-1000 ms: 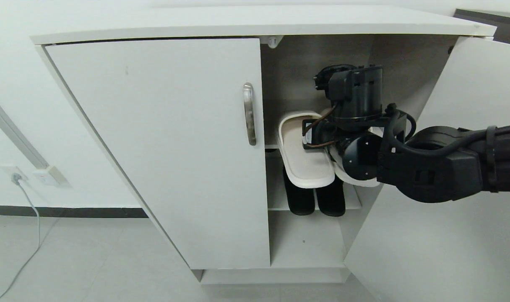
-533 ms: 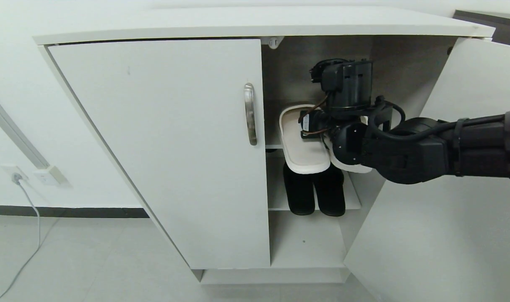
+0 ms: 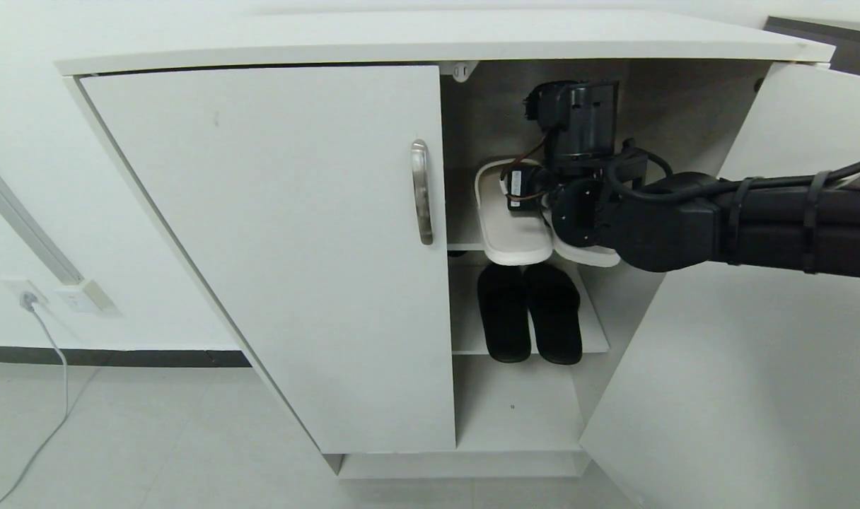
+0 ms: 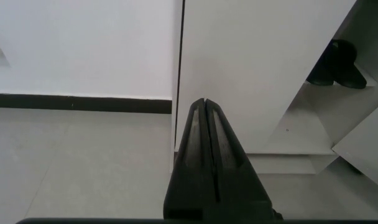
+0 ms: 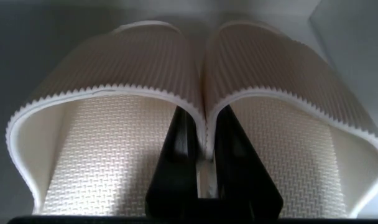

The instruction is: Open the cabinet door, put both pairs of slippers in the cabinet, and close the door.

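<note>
The right end effector point(image 5: 204, 146) is pinching the pair of white slippers point(image 5: 114, 112) by their two inner side walls, which are squeezed together between its fingers. The left end effector point(image 4: 205, 112) has its fingers pressed together with nothing between them, and it hangs over the floor point(image 4: 83, 162) before the cabinet point(image 3: 402, 35). The white pair is inside the cabinet at the level of the upper shelf point(image 3: 462, 247), with the heels sticking out over the shelf's front edge. Whether the soles rest on it I cannot tell. Just below, the black slippers point(image 3: 529, 311) lie side by side on the middle shelf point(image 3: 465, 318). The right door point(image 3: 755, 339) stands open, and the left door point(image 3: 260, 247) with its metal handle point(image 3: 420, 191) is shut.
</note>
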Controlling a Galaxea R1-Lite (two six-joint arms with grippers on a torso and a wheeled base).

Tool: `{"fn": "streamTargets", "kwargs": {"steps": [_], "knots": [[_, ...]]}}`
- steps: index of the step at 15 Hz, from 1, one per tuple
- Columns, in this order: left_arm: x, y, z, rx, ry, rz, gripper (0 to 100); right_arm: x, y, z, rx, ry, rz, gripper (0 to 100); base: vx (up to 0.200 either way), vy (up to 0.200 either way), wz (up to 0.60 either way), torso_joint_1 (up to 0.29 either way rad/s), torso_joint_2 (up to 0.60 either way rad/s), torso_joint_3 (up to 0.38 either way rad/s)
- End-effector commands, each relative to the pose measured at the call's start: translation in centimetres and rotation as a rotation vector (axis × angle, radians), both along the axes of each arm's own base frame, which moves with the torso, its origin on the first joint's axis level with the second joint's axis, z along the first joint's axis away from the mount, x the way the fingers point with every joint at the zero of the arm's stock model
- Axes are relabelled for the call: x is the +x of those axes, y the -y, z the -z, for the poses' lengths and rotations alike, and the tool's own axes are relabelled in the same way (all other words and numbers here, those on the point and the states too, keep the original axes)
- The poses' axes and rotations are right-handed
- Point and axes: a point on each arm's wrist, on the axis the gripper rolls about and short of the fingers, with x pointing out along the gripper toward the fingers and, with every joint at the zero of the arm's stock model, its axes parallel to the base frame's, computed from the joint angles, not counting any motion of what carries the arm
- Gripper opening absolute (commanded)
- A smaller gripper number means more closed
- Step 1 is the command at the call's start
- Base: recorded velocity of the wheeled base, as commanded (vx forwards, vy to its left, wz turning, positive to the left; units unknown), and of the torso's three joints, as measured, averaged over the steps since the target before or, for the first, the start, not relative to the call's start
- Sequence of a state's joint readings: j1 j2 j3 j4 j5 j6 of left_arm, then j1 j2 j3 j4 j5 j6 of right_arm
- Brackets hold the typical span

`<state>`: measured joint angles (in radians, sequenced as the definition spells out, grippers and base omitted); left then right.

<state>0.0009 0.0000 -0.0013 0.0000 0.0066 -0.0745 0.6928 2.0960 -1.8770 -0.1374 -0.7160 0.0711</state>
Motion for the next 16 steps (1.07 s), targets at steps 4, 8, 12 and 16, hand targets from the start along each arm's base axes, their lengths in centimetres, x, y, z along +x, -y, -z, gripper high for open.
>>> {"fn": "streamTargets", "kwargs": {"steps": [4, 8, 12, 16], "knots": [[0.0, 0.0, 0.0, -0.001, -0.001, 0.0, 0, 1.5, 0.1, 0.5, 0.002, 0.005, 0.023, 0, 0.0, 0.0, 0.0, 0.0, 0.0, 0.0], [0.0, 0.0, 0.0, -0.001, -0.001, -0.002, 0, 1.6, 0.0, 0.9, -0.003, -0.004, 0.018, 0, 0.0, 0.0, 0.0, 0.0, 0.0, 0.0], [0.0, 0.0, 0.0, -0.001, -0.001, -0.002, 0, 1.7, 0.0, 1.1, -0.004, -0.007, 0.018, 0, 0.0, 0.0, 0.0, 0.0, 0.0, 0.0], [0.0, 0.0, 0.0, -0.001, -0.001, -0.002, 0, 1.7, 0.0, 1.1, -0.005, -0.008, 0.018, 100, 0.0, 0.0, 0.0, 0.0, 0.0, 0.0]]}}
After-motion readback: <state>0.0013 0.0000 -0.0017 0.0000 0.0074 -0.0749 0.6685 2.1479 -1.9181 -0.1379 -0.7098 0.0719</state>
